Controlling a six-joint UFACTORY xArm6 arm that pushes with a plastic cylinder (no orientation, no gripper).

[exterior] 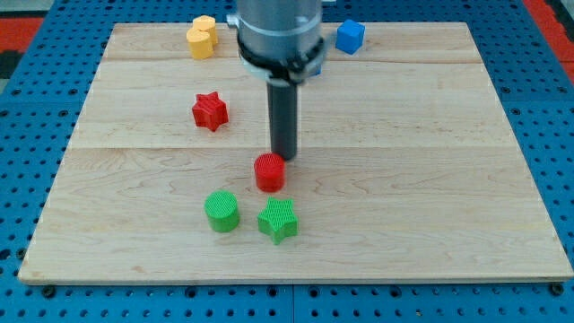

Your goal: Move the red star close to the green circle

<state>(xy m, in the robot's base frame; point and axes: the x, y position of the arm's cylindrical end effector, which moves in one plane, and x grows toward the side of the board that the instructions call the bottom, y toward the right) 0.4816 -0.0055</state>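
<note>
My tip [283, 159] rested on the wooden board [430, 179] just at one o'clock of the red cylinder [269, 172], touching it or nearly so. I had no claw on this rig, only the rod, so there was nothing to read as apart or together. The red star [209, 110] lay at about ten o'clock from my tip, well apart from it. The green circle [221, 212] sat at six o'clock of that star, well apart, with the green star [278, 220] just beside it at three o'clock. The yellow block [202, 38] and the blue cube [350, 36] stood near the board's far edge at the view's top.
</note>
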